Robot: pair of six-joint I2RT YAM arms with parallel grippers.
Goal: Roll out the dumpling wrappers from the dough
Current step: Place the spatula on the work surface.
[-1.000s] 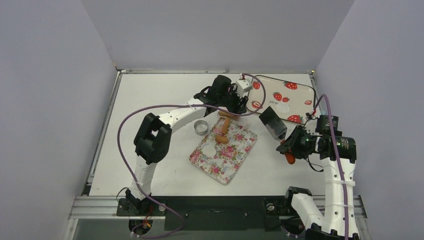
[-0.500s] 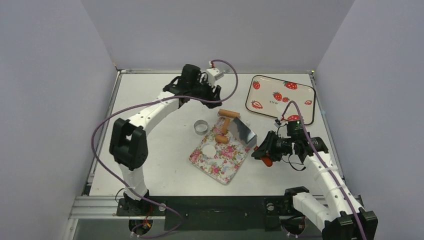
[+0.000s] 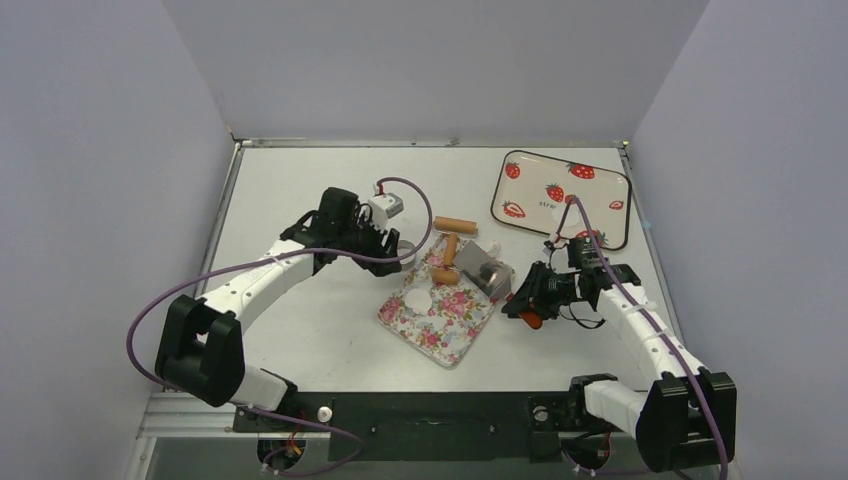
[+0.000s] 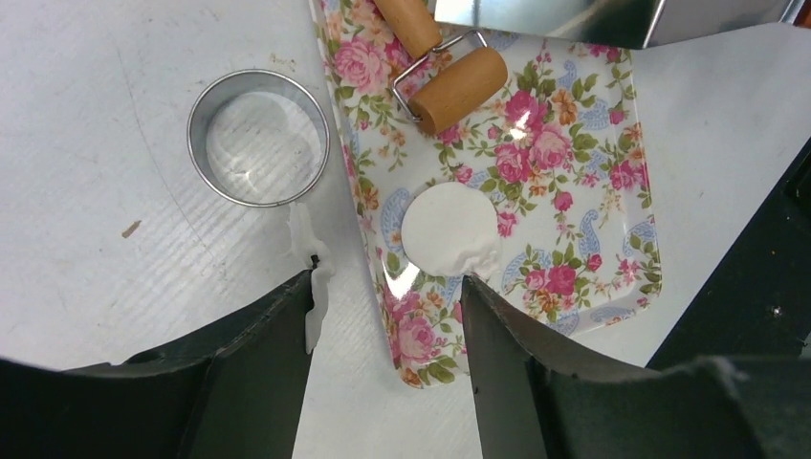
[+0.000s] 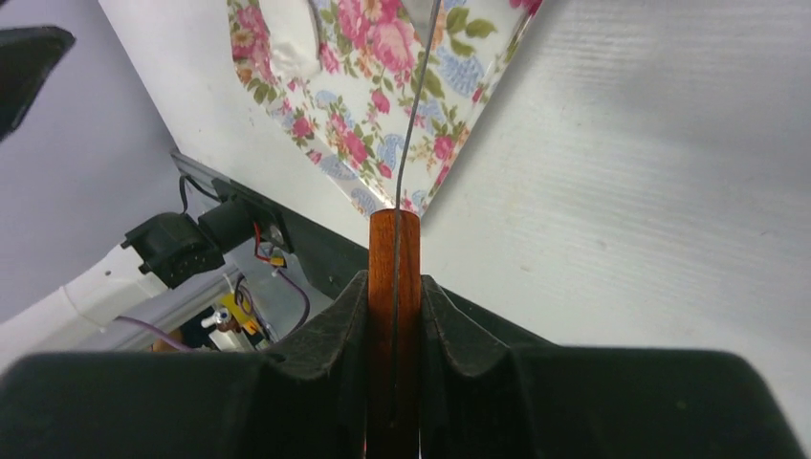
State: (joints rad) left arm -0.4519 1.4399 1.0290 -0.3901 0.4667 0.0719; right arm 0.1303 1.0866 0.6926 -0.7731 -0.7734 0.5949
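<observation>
Table [image 3: 300, 180]: white; I see 1 floral tray [image 4: 593, 163] on it.
Dumpling wrapper [image 4: 449, 229]: 1 disc, flat on the tray.
Left gripper [image 4: 387, 282]: jaws apart, holding nothing.
Right gripper [image 5: 394, 279]: clamped on knife [image 5: 394, 234] handle.

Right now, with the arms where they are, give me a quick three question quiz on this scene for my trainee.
1. True or false: the right gripper is shut on the knife handle.
2. The metal ring sits: A, on the table beside the floral tray; B, on that tray; C, held in a gripper.
3. Fill in: the left gripper is ___ (open or shut).
Key: 1 true; 2 A; 3 open.
</observation>
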